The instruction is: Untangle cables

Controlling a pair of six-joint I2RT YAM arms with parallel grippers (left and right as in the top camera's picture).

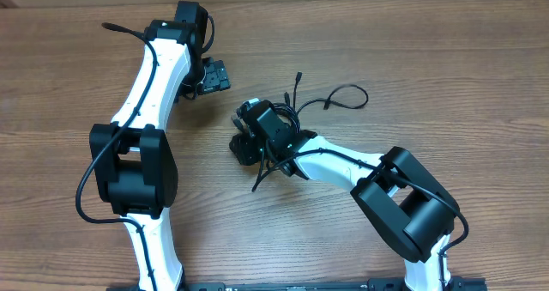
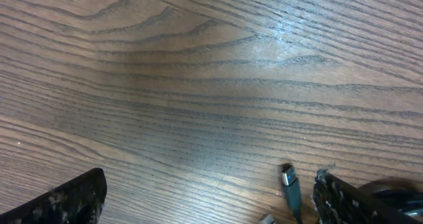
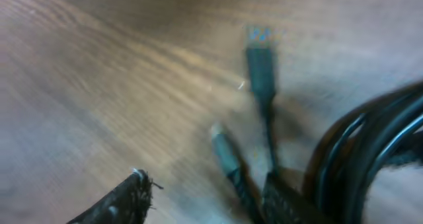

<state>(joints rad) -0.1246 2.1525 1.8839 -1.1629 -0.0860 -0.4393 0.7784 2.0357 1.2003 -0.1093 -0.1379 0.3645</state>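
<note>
Across the wood-grain surface (image 1: 446, 51) two white-and-black arms reach inward, the left arm (image 1: 154, 76) toward the far edge, the right arm (image 1: 343, 164) toward the middle. Near the centre lie the cables (image 1: 293, 112): thin black cords, bunched in overlapping loops under and beside the right wrist, with one open loop and loose ends trailing outward. The left tool (image 1: 214, 75) is released, fingers spread wide over bare wood. The right tool (image 1: 243, 145) sits over the bunch with fingers parted; whether it is grasping cannot be told, as the wrist view is blurred. Two plug ends (image 3: 261, 59) lie flat between its fingers.
</note>
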